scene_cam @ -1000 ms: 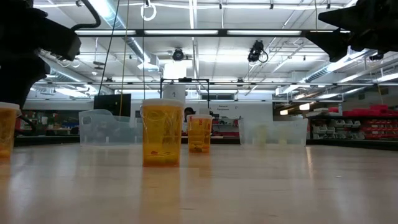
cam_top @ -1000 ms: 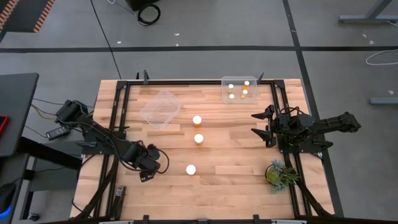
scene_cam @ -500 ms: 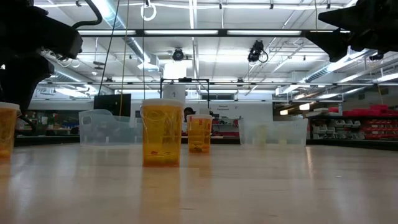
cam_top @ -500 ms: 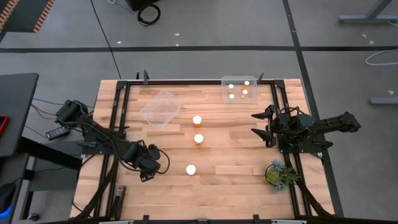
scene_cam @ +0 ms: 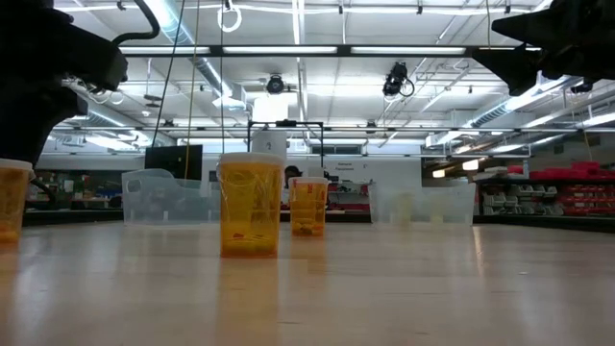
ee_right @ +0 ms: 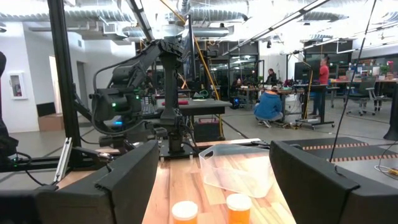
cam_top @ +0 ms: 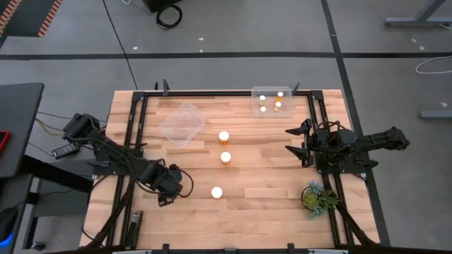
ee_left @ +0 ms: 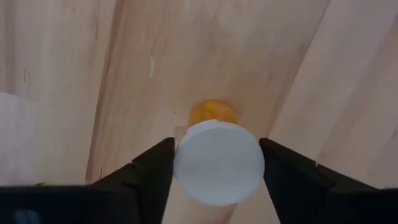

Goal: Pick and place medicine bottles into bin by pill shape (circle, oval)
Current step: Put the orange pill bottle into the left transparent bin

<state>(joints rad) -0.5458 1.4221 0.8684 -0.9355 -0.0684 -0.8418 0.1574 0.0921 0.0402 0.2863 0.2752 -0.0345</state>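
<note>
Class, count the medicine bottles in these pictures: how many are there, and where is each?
8: four medicine bottles stand inside the clear bin at the table's far edge; three stand loose mid-table, one between the left gripper's fingers. More may be hidden.

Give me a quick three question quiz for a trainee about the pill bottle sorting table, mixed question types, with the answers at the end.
1. True or false: the clear bin at the table's left already holds bottles.
2. How many medicine bottles stand loose on the table, outside both bins?
3. Multiple choice: which bottle sits between the left gripper's fingers in the left wrist view? A) one inside the right bin; B) the loose bottle farthest left; C) none.

Key
1. False: it looks empty; four white caps show in the right bin.
2. Four: three in a rough line down the middle, one at the left gripper.
3. B. The fingers flank its white cap, apparently not yet closed. The right gripper waits near the potted plant.
</note>
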